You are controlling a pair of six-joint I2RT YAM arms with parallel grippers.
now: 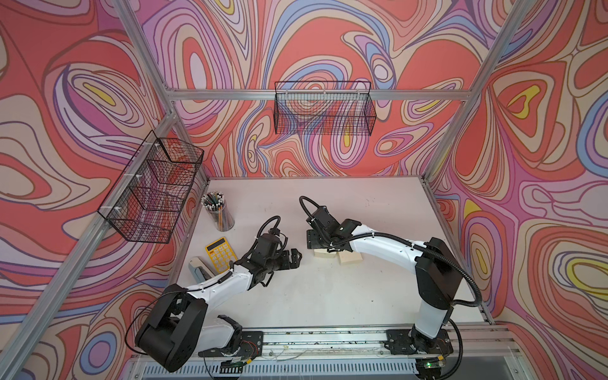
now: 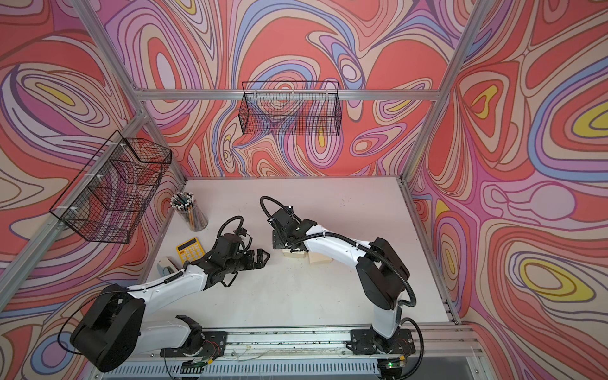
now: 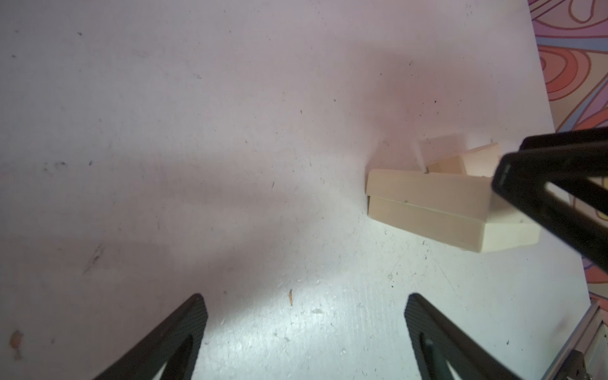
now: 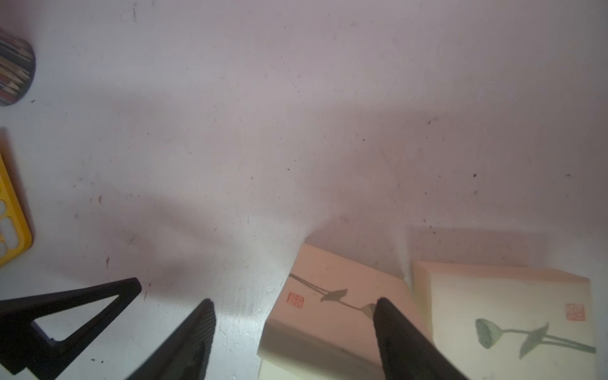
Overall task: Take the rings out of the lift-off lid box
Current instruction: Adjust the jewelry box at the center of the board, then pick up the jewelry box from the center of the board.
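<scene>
Two cream boxes lie side by side mid-table. The nearer lidded box (image 1: 322,254) (image 3: 427,200) carries a lotus drawing on its lid (image 4: 329,296), and the lid sits on its base. The other cream box (image 1: 350,257) (image 4: 510,312) shows a lotus drawing. My right gripper (image 4: 294,305) (image 1: 317,241) hovers open over the nearer lid, one finger above the lid and the other above bare table. My left gripper (image 3: 306,301) (image 1: 294,258) stands open and empty over the table, just left of the boxes. The rings are hidden.
A pencil cup (image 1: 219,210), a yellow calculator (image 1: 218,255) and a grey stapler (image 1: 199,268) stand along the table's left side. Wire baskets hang on the left wall (image 1: 154,187) and back wall (image 1: 324,108).
</scene>
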